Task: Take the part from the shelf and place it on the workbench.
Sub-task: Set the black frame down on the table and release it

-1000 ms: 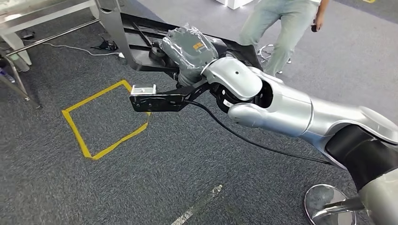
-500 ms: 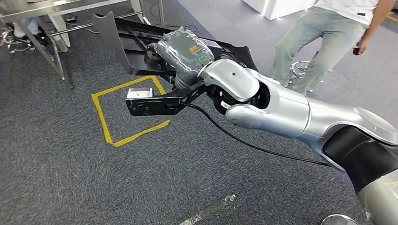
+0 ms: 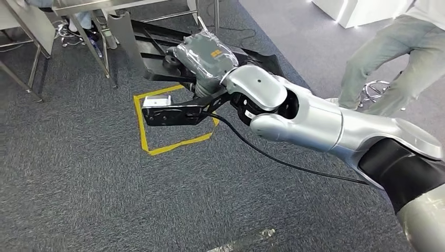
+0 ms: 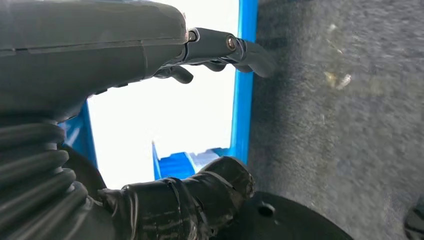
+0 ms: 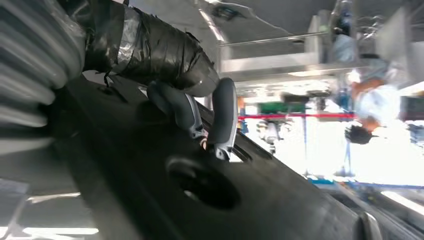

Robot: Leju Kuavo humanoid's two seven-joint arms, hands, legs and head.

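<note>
Right hand (image 3: 207, 60) grips the black part (image 3: 157, 55), carried above grey carpet (image 3: 78, 173) and yellow tape square (image 3: 173, 118) (person (image 3: 399, 63) nearby). Left hand (image 4: 150, 100) hangs with fingers spread, holding nothing.

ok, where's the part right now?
In the head view the black part is off the floor, held by the right hand at upper centre, above the yellow tape square and just short of the metal table legs.

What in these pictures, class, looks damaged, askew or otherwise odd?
Nothing looks damaged or spilled. The right hand holds the large black part tilted over the carpet, by a yellow tape square. The hand's thumb is wrapped in black tape.
</note>
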